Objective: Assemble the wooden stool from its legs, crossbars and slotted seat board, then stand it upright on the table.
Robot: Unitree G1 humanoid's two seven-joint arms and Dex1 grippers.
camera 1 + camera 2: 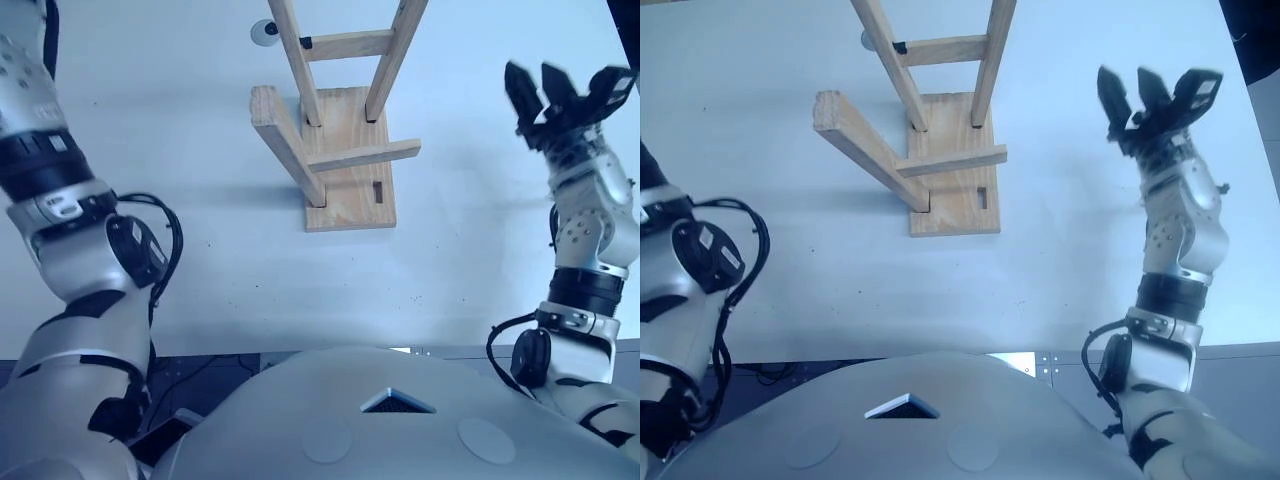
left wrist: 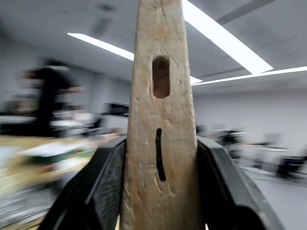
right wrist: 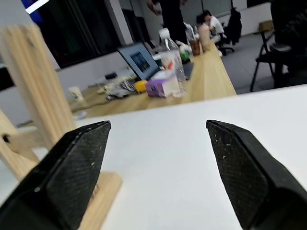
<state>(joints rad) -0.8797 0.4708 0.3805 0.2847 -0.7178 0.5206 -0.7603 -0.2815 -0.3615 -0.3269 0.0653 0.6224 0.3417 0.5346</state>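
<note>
The slotted seat board point(image 1: 352, 210) lies flat on the white table point(image 1: 180, 250). Three legs rise from it: a near left leg point(image 1: 285, 140) and two far legs point(image 1: 296, 55) point(image 1: 394, 50). One crossbar point(image 1: 350, 45) joins the far pair, and another crossbar point(image 1: 365, 155) runs right from the near left leg. One slot point(image 1: 378, 191) in the board is empty. My left gripper point(image 2: 160, 191) is shut on a loose wooden leg point(image 2: 160, 120) with a slot in it, held up off the table. To the right of the stool, my right gripper point(image 1: 565, 95) hangs open and empty.
A small whitish round object point(image 1: 265, 31) with a dark centre lies on the table left of the far legs. Bare tabletop spreads left and right of the board. The table's front edge point(image 1: 300, 350) runs close to me. A far desk with a laptop point(image 3: 139, 60) and a bottle point(image 3: 169, 57) stands beyond.
</note>
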